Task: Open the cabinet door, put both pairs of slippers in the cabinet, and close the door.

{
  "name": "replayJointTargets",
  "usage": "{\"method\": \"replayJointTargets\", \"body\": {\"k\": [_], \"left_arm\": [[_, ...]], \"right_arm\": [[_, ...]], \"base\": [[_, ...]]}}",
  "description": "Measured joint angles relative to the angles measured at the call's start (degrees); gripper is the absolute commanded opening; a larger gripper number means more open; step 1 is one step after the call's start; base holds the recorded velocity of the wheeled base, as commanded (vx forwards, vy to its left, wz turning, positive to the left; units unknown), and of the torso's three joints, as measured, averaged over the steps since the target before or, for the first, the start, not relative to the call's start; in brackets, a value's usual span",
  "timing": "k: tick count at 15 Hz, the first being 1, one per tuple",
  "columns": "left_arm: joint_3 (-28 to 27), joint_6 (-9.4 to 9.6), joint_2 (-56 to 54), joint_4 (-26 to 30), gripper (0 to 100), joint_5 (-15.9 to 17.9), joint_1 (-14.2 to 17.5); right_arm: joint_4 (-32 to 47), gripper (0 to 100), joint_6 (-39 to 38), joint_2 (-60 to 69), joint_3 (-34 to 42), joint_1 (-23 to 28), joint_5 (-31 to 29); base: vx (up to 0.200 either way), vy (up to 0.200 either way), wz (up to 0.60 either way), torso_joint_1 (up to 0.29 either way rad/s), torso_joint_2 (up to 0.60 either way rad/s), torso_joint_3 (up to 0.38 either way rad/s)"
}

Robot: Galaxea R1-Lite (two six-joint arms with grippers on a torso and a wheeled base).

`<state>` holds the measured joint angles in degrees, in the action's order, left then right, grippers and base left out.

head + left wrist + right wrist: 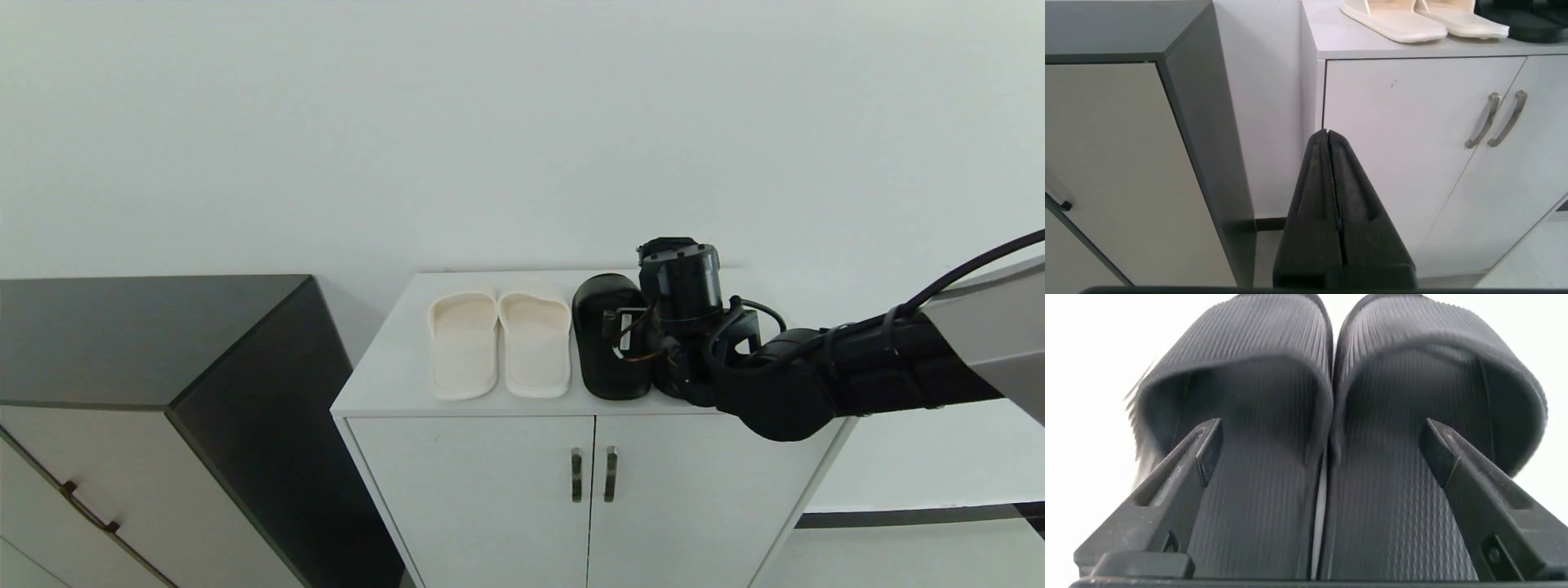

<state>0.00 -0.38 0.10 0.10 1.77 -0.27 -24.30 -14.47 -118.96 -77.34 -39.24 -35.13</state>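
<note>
At far left stands a dark cabinet (155, 343). Low beside it, facing the gap between the two units, hangs the left gripper (1333, 204), its fingers pressed together and holding nothing. Next comes the white cabinet (457, 490), both doors closed, its handles (576, 474) side by side at the centre seam. On its top the white slippers (500, 343) lie as a neat pair, soles down, with the black slippers (608, 339) just beside them to the right. Over the black pair hovers the right gripper (1323, 429), fingers spread wide, one above each footbed with its tip near the strap opening. Whether they touch the rubber cannot be told. The step in hand appears to be the pickup of the black pair, although no door has yet been opened. By this reading, the next move is to lower and close the fingers so both black slippers are clamped together by their adjoining inner sides, squarely enough that neither drops. A door must also be pulled open by its handle, a job the idle left arm looks placed for.
</note>
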Motion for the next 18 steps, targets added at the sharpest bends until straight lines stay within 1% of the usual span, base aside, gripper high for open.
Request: {"method": "replayJointTargets", "body": {"k": [4,5,14,16,18], "left_arm": [[0.00,-0.09,0.00,0.00,0,0.00,0.02],[0.00,-0.20,0.00,0.00,0,0.00,0.05],[0.00,-0.24,0.00,0.00,0,-0.05,0.00],[0.00,-0.33,0.00,0.00,0,-0.27,0.05],[0.00,-0.33,0.00,-0.02,0,-0.73,0.02]], "right_arm": [[0.43,100,2.07,-2.99,-4.77,1.68,0.21],[0.55,0,2.77,-3.78,-5.71,2.10,0.33],[0.57,0,3.41,-5.68,-8.33,3.22,0.78],[0.66,0,3.63,-4.41,-7.63,3.24,0.67],[0.87,0,4.97,-1.17,-4.36,3.02,0.87]], "base": [[0.000,0.000,0.00,0.000,0.00,0.000],[0.000,0.000,0.00,0.000,0.00,0.000],[0.000,0.000,0.00,0.000,0.00,0.000],[0.000,0.000,0.00,0.000,0.00,0.000],[0.000,0.000,0.00,0.000,0.00,0.000]]}}
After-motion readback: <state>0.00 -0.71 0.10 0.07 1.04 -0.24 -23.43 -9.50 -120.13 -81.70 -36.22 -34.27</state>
